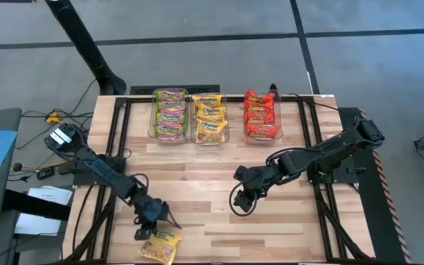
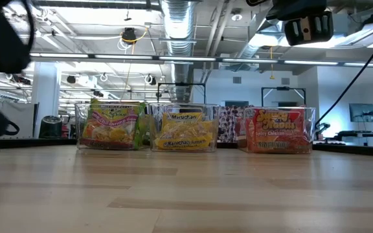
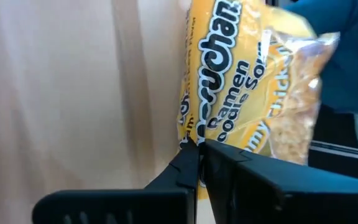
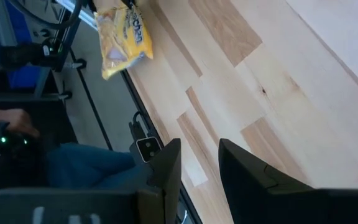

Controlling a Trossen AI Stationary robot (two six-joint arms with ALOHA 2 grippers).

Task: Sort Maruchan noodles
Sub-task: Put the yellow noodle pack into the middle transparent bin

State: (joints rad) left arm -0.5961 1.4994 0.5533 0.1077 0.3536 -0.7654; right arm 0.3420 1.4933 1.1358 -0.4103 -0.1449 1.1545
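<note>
- On my left wrist camera I read "ruchan", "Ramen", "oodle So" and part of "Chick" on the yellow packet point(image 3: 247, 81), the start of each line cut off or folded.
- From the low camera, the yellow pack point(image 2: 184, 134) in the middle bin reads "Maruchan" at its top and again along its lower band.
- The red pack point(image 2: 279, 133) in the right-hand bin reads "Spicy Chicken"; the large word above it I can't make out.
- The green pack point(image 2: 112, 125) has print too small for me to read.
</note>
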